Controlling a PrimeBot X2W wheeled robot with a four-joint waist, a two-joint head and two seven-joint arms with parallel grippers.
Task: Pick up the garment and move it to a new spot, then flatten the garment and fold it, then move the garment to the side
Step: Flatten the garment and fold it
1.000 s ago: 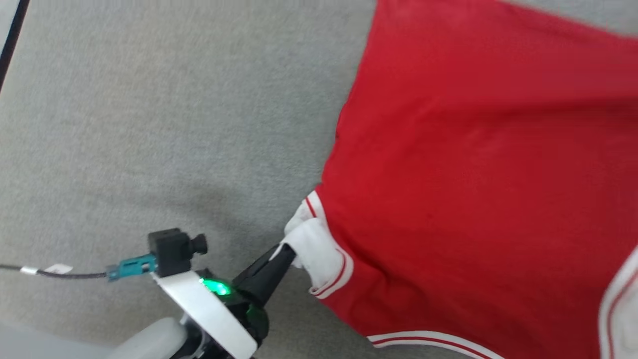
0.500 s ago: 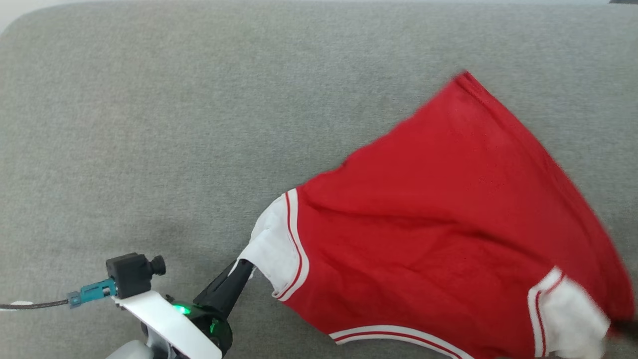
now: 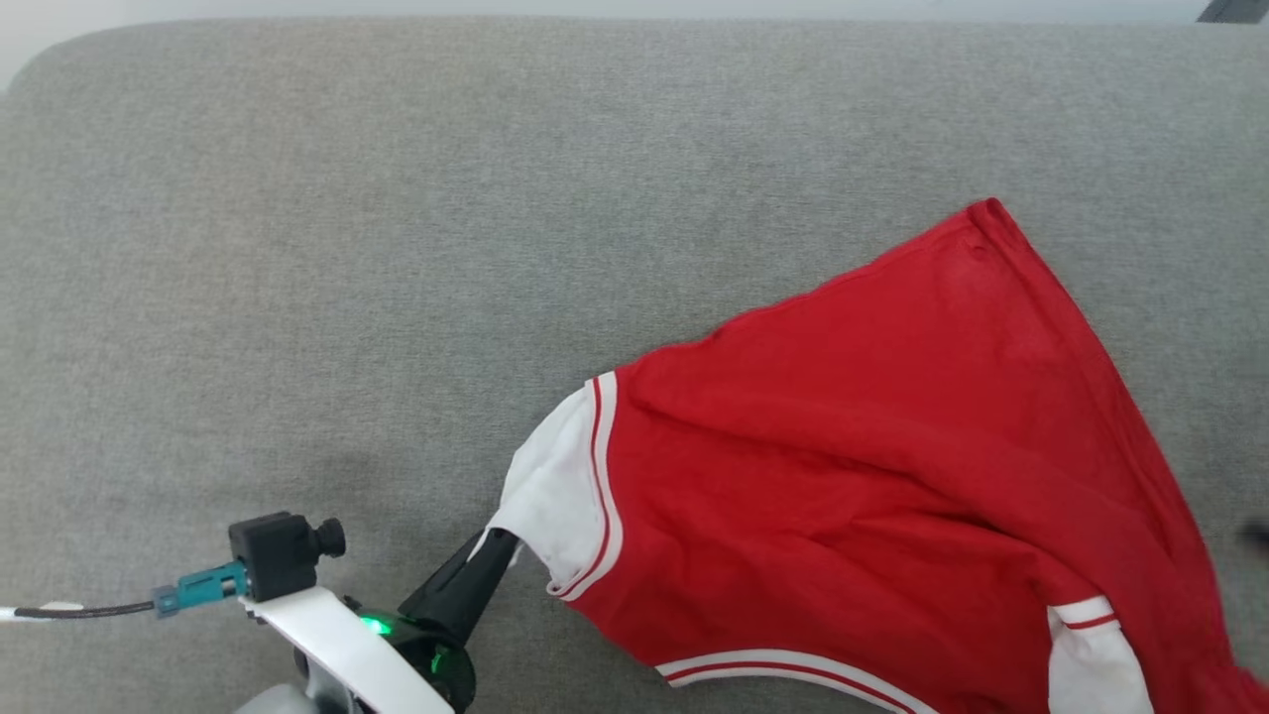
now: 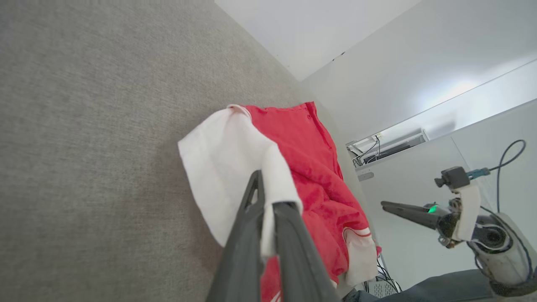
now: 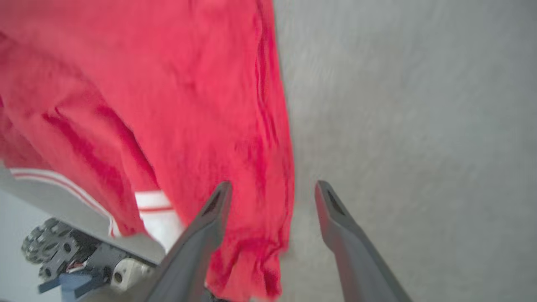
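Note:
The garment [image 3: 872, 476] is bright red with white panels and striped edging. It lies spread over the right part of a grey fabric surface [image 3: 347, 248]. My left gripper [image 3: 501, 543] is shut on its left white panel, lifting that corner slightly; in the left wrist view the gripper [image 4: 268, 205] pinches the white cloth beside the red garment [image 4: 310, 167]. My right gripper [image 5: 272, 185] stands open just above the garment [image 5: 168, 84], over its loose red edge and holding nothing. The right arm [image 4: 419, 212] also hangs off the surface's side.
The grey surface stretches wide to the left and back, ending in a rounded rear edge [image 3: 595, 22]. A pale wall [image 4: 377, 50] rises beyond it, with a shelf and cables [image 4: 377, 147]. Part of the robot's base [image 5: 63, 260] shows below the surface edge.
The head camera shifted at first. My right gripper has opened and let go of the garment's right corner, which has dropped onto the surface. My left gripper keeps its hold.

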